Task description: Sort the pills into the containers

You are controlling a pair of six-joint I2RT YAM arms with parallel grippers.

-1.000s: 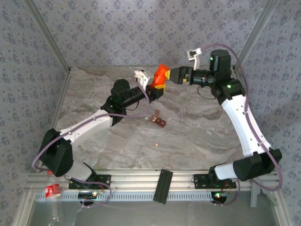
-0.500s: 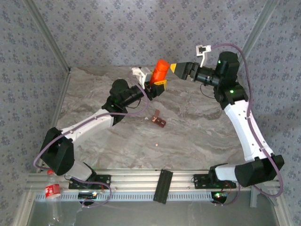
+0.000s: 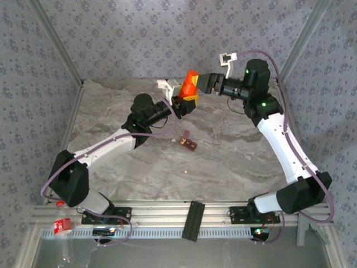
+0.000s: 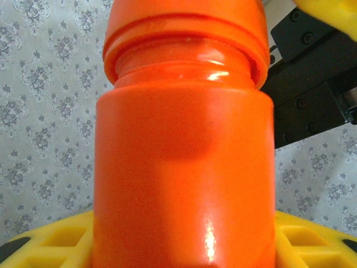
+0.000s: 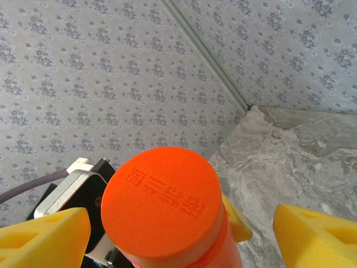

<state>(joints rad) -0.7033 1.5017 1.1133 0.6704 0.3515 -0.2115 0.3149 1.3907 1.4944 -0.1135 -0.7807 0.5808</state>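
Bottle work sits high at the back of the marbled worktop (image 3: 240, 151): the left tool (image 3: 186, 103) is clamped on the lower body of the orange bottle (image 3: 190, 85) and holds it upright in the air, near the patterned rear wall (image 3: 167, 39). The left wrist view has the bottle's glossy side rising between that tool's yellow fingers (image 4: 53, 240), the cap's rim at the top. The right tool (image 3: 204, 84) reaches in from the right at cap height with its jaws spread. From the right wrist camera the round orange cap (image 5: 162, 201) faces the lens between its two yellow fingers (image 5: 315, 231); the finger on the right of that view stands clear of the cap, the other lies close beside it, and contact there cannot be told. The containers (image 3: 188, 142), a dark reddish-brown strip, lie on the worktop below the raised bottle, apart from both tools. One pale pill (image 3: 186, 159) rests on the stone just nearer the arm bases than the strip.
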